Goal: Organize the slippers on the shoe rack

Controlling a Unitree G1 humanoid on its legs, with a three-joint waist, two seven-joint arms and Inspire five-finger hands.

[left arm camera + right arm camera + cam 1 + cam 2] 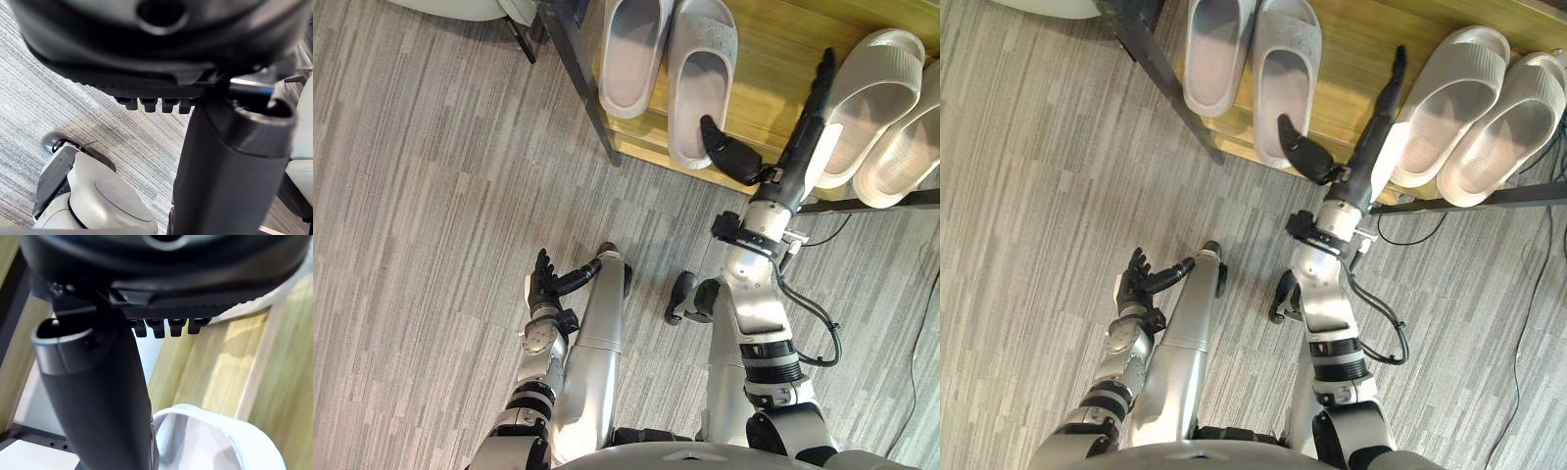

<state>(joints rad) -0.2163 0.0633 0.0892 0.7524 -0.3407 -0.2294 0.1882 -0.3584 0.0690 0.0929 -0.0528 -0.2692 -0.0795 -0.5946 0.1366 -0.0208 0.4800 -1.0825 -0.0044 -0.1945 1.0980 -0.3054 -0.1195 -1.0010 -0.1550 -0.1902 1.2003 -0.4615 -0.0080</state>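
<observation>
Pale grey slippers [703,78], tan wooden rack [773,59]

Lit brightly and evenly, with only faint soft shadows beside the slippers [703,78]; mild sheen on the shoe rack [769,69] wood.

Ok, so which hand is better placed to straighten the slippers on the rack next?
Probably right. The right hand reaches open over the shoe rack between the two pairs, thumb by a grey slipper; the left hand hangs over the floor.

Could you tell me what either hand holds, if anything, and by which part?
Nothing: the right hand reaches open between a grey slipper and a white slipper; the left hand is open.
</observation>
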